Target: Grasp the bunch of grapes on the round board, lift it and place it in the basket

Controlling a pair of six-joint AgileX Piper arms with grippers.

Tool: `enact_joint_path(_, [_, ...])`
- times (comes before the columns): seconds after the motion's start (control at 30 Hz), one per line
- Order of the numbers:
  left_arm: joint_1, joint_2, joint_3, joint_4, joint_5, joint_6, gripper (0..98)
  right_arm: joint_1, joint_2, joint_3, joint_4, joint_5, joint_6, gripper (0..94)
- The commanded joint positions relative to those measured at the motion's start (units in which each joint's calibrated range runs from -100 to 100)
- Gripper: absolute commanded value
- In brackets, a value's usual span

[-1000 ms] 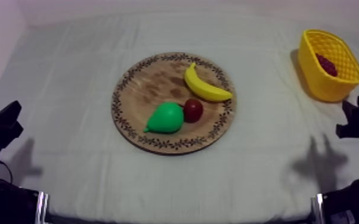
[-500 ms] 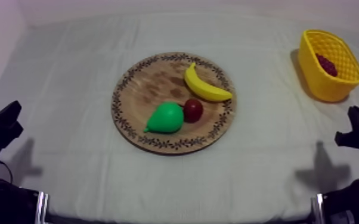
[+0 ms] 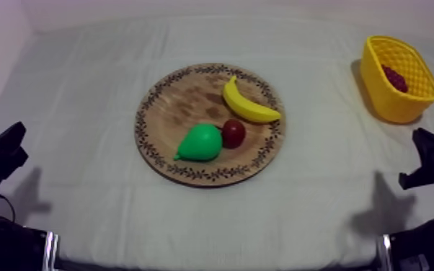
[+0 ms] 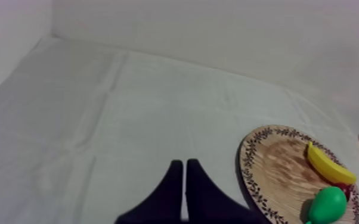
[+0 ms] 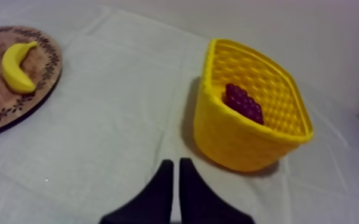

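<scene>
1. Fingers of the left gripper [image 4: 184,164] lie pressed together in a narrow wedge over bare cloth [image 4: 68,119], clenched on nothing. Those of the right gripper [image 5: 176,162] are closed the same way and also empty.
2. Seen from above, the left gripper sits low at the left edge of the frame and the right gripper low at the right edge.
3. At the centre of the top view, the round wooden board [image 3: 164,101] holds a banana [image 3: 249,105] at its upper right and a green pear [image 3: 202,142] lower down. A small red fruit [image 3: 233,132] touches the pear.
4. Farther back, at the upper right of the top view, the yellow basket [image 3: 389,97] stands upright on the cloth with the bunch of grapes [image 3: 395,78] inside it.
5. Compared with a second ago, the right gripper is lower in the top view and farther from the basket, and its shadow on the cloth has shifted with it. Board, fruit, basket and left gripper are unchanged.
6. From the right wrist, the basket stands beyond the closed fingertips with bare cloth between, so the grapes lie well apart from them.
</scene>
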Motion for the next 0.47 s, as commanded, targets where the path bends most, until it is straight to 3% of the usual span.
enact_joint_path(0.0, [0.0, 0.0, 0.0, 0.01, 0.0, 0.0, 0.1, -1.2, 0.0, 0.1, 0.0, 0.4, -0.3, 0.7])
enact_joint_path(0.43, [0.0, 0.0, 0.0, 0.01, 0.0, 0.0, 0.1, -2.0, 0.0, 0.1, 0.0, 0.7, -0.8, 0.5])
